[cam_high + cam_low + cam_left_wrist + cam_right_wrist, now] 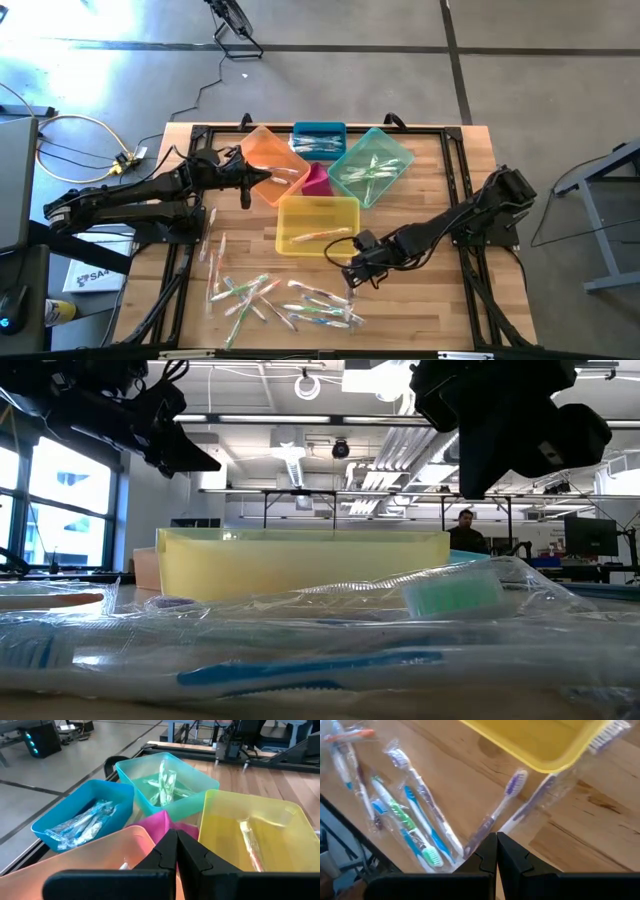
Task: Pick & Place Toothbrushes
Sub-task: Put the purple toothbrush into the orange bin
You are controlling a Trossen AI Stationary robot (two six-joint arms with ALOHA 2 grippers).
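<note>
Several wrapped toothbrushes (285, 300) lie loose on the wooden table near its front edge, and they fill the foreground of the low view (310, 665). My right gripper (350, 278) hangs shut above the pile's right end, in front of the yellow bin (317, 212). In its wrist view, two purple-headed toothbrushes (496, 815) in clear wrappers run out from beside my shut fingertips (496, 836). My left gripper (176, 836) is shut with nothing between its fingers. It hovers over the orange bin (268, 152) at the left of the bins. My right gripper is shut, and the handle end of a wrapped purple toothbrush (512, 822) seems to start right at its fingertips. The fingers do not touch it; it lies on the table below.
Five bins cluster at the table's far middle: orange, blue (318, 131), teal (398, 150), pink (318, 180) and yellow. The blue, teal and yellow bins hold wrapped toothbrushes. A black frame (462, 190) edges the table. In the low view a person (463, 532) is in the room behind.
</note>
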